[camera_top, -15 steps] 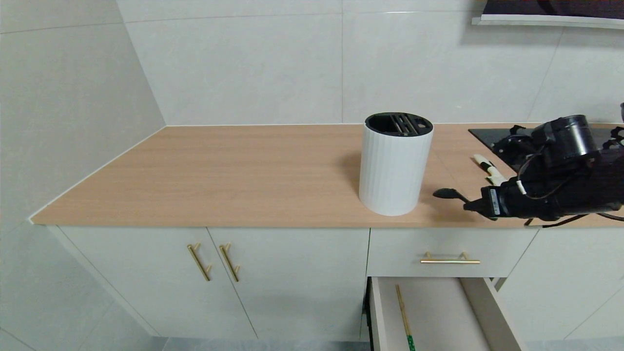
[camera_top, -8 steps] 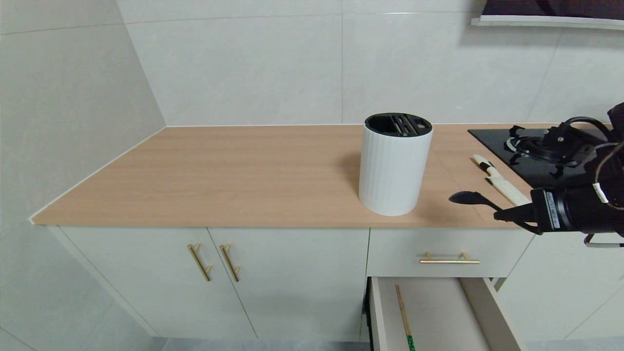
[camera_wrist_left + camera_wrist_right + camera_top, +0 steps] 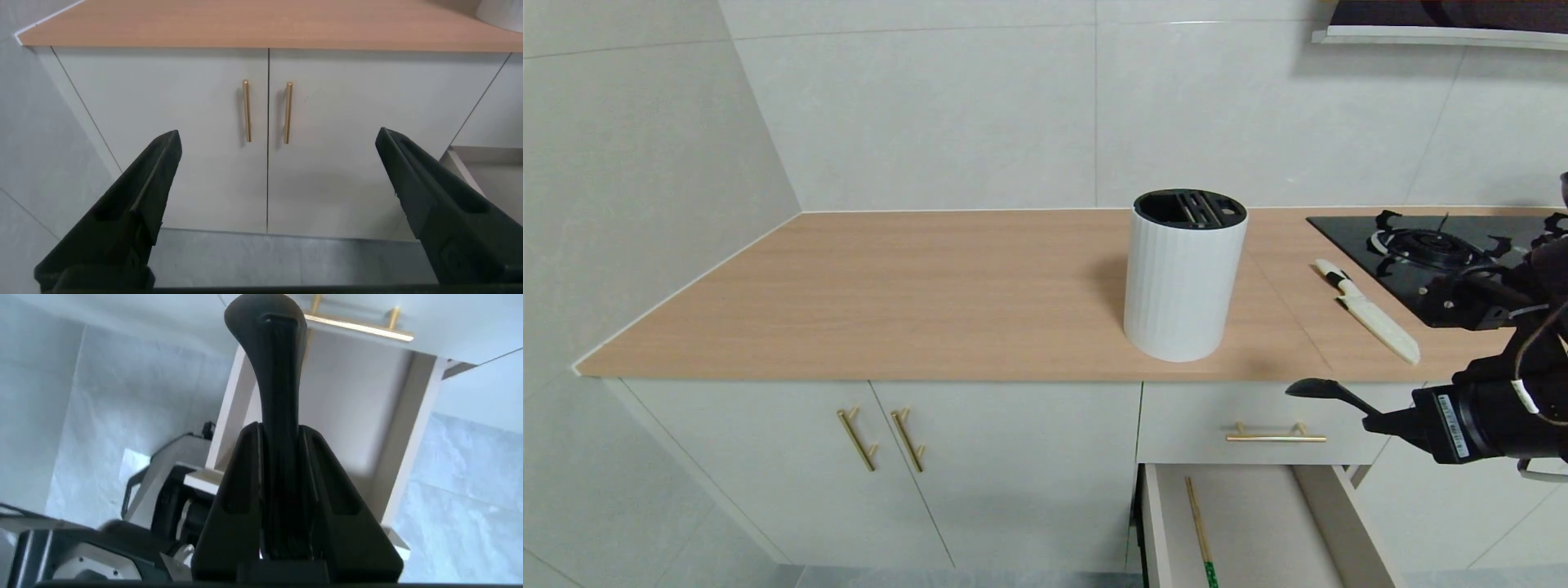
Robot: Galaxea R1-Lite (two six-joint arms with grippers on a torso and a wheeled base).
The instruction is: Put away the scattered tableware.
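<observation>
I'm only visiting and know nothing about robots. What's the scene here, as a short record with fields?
Right claw: shut on black spoon, over the open drawer
Left claw: open, facing cabinet doors
In drawer: chopsticks
On counter: white holder, knife lying flat

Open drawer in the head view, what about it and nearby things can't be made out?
Open drawer: head view's bottom edge cuts off its near end.
Chopsticks: lower tips cut off by that edge.
White holder: slots too dark to see inside.
Black spoon: handle hidden inside the right end effector.
</observation>
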